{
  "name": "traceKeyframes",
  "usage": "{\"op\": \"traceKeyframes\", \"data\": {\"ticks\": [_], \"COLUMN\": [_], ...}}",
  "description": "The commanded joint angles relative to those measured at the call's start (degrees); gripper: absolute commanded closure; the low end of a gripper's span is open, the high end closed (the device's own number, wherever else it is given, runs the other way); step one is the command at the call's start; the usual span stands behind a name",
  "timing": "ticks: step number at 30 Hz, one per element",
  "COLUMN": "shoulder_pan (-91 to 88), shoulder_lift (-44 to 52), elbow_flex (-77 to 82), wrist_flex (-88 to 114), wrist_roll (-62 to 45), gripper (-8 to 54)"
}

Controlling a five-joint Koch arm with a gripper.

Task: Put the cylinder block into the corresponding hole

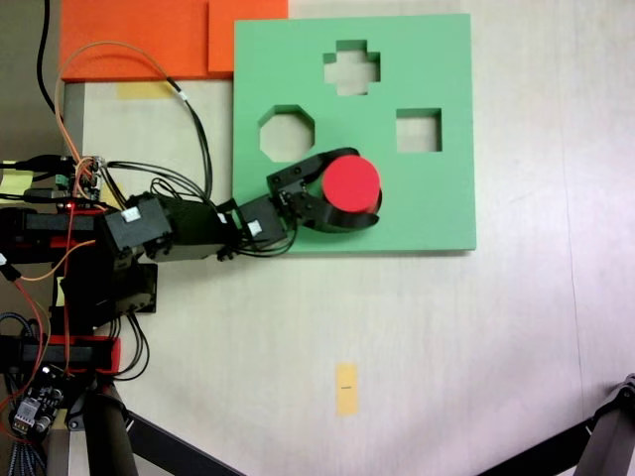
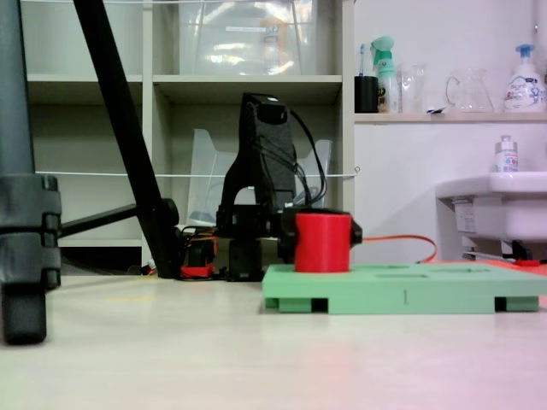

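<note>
The red cylinder block (image 1: 351, 183) stands upright on the lower middle of the square green foam board (image 1: 437, 198). In a fixed view from the side, the cylinder block (image 2: 323, 243) rises well above the board's top (image 2: 427, 278). My gripper (image 1: 365, 184) reaches in from the left, its black jaws curving round the block on both sides and shut on it. The circular cutout is hidden, and I cannot tell whether the block's base sits in it. The octagonal cutout (image 1: 287, 133), the square cutout (image 1: 418, 130) and a cross-shaped one (image 1: 351, 67) stay uncovered.
Orange foam sheets (image 1: 139, 35) lie at the board's upper left. A yellow tape strip (image 1: 345, 387) marks the table below. Black tripod legs (image 1: 159, 441) cross the lower corners, and cables (image 1: 189, 109) loop over the arm's base at the left.
</note>
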Motion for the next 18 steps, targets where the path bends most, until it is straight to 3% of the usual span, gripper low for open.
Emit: {"op": "traceKeyframes", "data": {"ticks": [1, 3, 6, 8, 11, 14, 16, 18], "shoulder_pan": [-1.58, -1.32, -0.7, -0.09, 0.09, 0.09, 0.44, 1.93], "shoulder_lift": [-0.79, -3.78, -4.13, -3.52, -0.79, 13.71, 29.0, 50.1], "elbow_flex": [-1.93, -1.76, -0.88, 0.18, 2.37, 7.47, 10.11, 8.96], "wrist_flex": [-5.62, -10.02, -9.23, -8.96, -8.26, 3.52, 18.81, 48.34], "wrist_roll": [1.14, 0.97, -0.88, -3.6, -4.75, -5.1, -7.82, -13.71], "gripper": [27.2, 5.8, 4.3, -3.7, -6.4, -6.4, -6.4, -6.4]}}
